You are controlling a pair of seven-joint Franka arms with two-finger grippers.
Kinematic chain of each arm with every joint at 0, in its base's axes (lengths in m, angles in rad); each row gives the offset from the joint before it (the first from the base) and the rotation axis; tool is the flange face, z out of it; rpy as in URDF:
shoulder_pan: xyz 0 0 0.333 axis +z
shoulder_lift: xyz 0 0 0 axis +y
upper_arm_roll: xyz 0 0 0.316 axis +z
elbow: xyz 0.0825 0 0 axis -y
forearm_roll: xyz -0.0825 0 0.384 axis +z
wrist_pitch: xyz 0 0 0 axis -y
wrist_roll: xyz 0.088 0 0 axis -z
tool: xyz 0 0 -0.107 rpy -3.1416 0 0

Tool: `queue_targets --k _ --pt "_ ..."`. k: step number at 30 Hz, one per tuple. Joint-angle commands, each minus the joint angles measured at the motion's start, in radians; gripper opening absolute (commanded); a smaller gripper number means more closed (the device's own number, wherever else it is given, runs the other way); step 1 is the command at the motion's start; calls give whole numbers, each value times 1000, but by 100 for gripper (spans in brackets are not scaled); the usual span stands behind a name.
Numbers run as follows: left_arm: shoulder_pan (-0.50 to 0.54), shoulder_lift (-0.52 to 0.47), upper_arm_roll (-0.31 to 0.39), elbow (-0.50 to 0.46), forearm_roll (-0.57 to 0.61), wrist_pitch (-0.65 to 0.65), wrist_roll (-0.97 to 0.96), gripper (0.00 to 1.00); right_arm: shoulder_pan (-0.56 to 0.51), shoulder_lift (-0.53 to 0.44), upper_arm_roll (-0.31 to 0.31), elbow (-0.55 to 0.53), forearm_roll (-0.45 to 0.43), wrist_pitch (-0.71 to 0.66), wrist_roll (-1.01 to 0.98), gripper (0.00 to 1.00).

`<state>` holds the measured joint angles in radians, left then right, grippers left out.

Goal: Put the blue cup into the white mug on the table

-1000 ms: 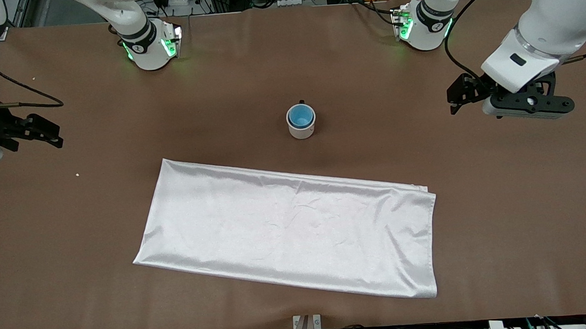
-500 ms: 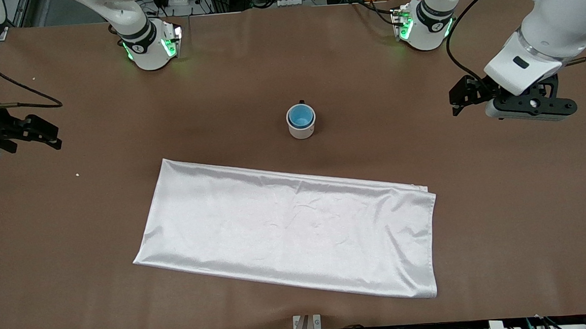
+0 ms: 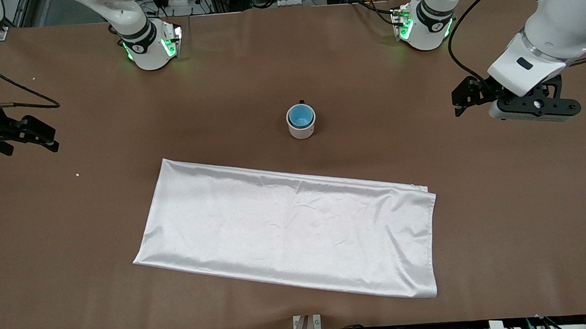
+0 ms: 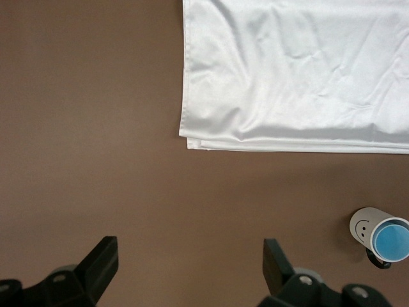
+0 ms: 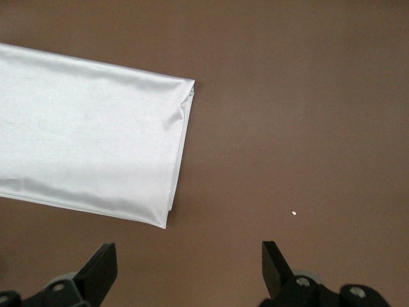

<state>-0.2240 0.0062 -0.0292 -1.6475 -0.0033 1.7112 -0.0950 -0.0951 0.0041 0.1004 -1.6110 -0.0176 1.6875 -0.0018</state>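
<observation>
Hovering over bare table (image 3: 478, 199) at the left arm's end, the left gripper (image 3: 464, 100) has its jaws spread wide and holds nothing. In the left wrist view its two black fingers (image 4: 102, 259) stand well apart with only brown tabletop between them. The mug and a folded edge of the cloth show farther off in that view, clear of the fingers.

The right gripper (image 3: 42, 136) hangs over the table at the right arm's end, also wide open and empty. The right wrist view shows its fingers (image 5: 102, 265) parted over bare brown surface, with a corner of the cloth (image 5: 83, 134) nearby and a tiny white crumb (image 5: 293, 212) on the table. Both grippers are well apart from the mug.

The mug (image 3: 301, 122) stands upright on the table about midway between the two arms, in line with the middle of the table's width. The cup (image 3: 300, 115) sits inside it, its blue rim just within the white rim, so only its blue inside shows from above. A small black handle sticks out on the side of the mug toward the robot bases. In the left wrist view a smiley face is drawn on the mug's (image 4: 370, 229) white wall, with the cup (image 4: 391, 239) nested in its mouth.

The cloth (image 3: 287, 233) lies flat and slightly askew on the table, nearer to the front camera than the mug and not touching it.
</observation>
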Motion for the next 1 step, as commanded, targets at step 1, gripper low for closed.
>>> queue_targets --k 1 --pt "9 6 0 17 -18 -19 21 100 5 4 2 28 -2 -9 20 100"
